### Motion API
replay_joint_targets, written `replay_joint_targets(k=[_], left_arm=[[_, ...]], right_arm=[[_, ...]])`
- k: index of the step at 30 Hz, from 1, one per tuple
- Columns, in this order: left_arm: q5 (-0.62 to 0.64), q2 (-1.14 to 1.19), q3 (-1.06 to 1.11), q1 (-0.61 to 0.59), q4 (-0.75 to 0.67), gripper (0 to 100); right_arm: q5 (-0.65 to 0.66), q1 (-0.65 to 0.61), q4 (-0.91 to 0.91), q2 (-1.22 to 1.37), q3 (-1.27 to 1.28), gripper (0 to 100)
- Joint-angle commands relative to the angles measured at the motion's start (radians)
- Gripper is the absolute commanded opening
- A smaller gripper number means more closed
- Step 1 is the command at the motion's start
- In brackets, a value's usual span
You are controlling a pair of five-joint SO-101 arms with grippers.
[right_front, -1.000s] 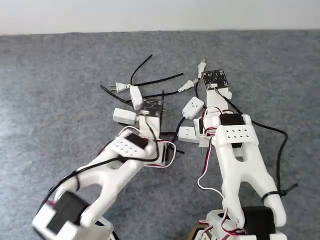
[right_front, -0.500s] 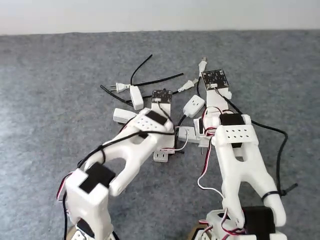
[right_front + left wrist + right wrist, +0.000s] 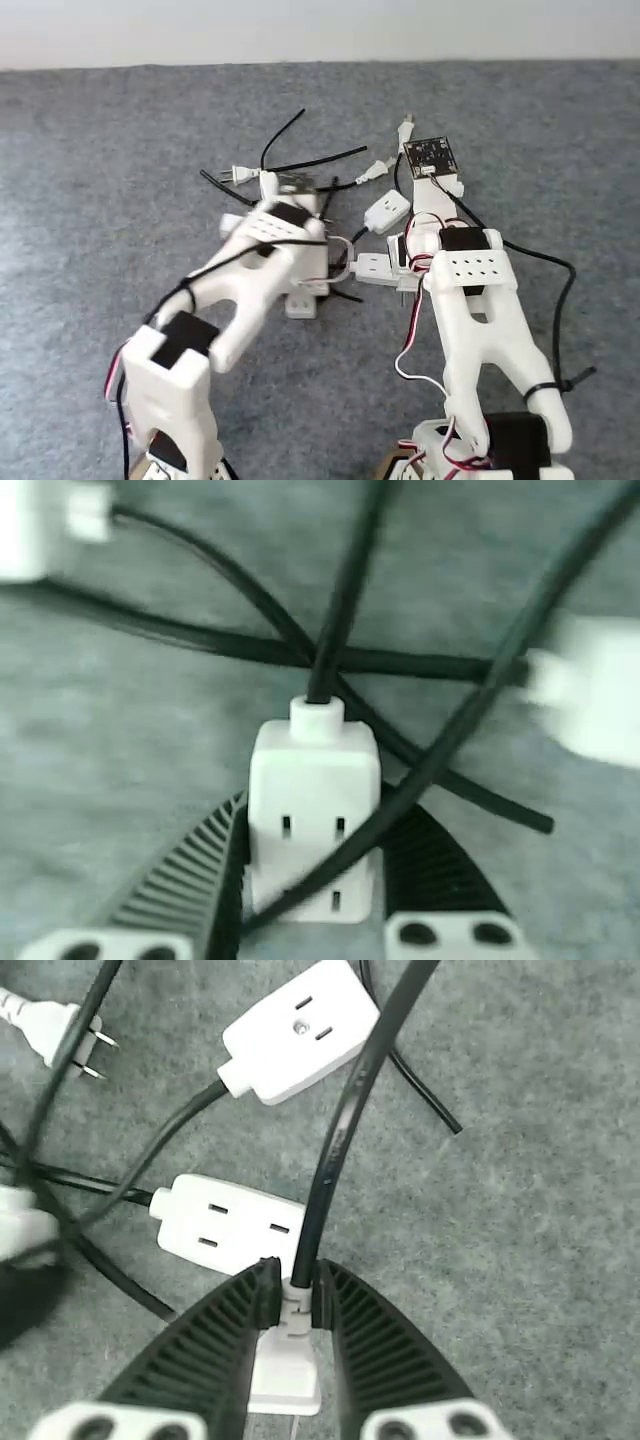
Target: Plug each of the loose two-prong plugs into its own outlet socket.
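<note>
Far left of the high view, a loose two-prong plug (image 3: 240,175) is lying on the grey surface (image 3: 90,220). Its black cord is trailing toward the tangle at the centre.

Just right of it, the left arm is hanging over that tangle. The left claw (image 3: 312,815) is clenching a white outlet socket (image 3: 313,775) (slotted face turned toward the wrist camera). One ribbed finger (image 3: 190,870) is pressing on each flank. Black cords are crossing over and behind this socket.

At the centre, a second loose plug (image 3: 375,172) is lying on the surface just beyond the far socket (image 3: 386,209). The near socket (image 3: 372,268) is resting just beside the right arm's wrist. In the right wrist view both of these sockets are showing bare slots.

On the right, the right claw (image 3: 295,1282) is grasping a white held plug (image 3: 285,1365) at its neck, where the black cord leaves it. Its prongs are pointing back toward the wrist. The near socket is sitting just ahead of the claw tips.
</note>
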Motion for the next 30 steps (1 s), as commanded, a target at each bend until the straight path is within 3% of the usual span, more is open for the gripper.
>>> replay_joint_targets(k=[1,9,17,23,30], left_arm=[[-0.025,-0.043,0.038,-0.161,0.015,1],[-0.029,-0.196,0.042,-0.402,0.018,1],[-0.183,-0.423,0.041,-0.437,0.018,1],[-0.173,-0.589,0.038,-0.388,0.006,1],[-0.167,-0.664,0.119,-0.106,0.020,1]], right_arm=[[0.008,0.008,-0.022,-0.042,0.000,0.9],[0.008,0.008,-0.022,-0.042,0.000,0.9],[0.008,0.008,-0.022,-0.042,0.000,0.9],[0.008,0.008,-0.041,-0.041,0.002,0.9],[0.009,0.018,-0.041,-0.041,0.002,0.9]])
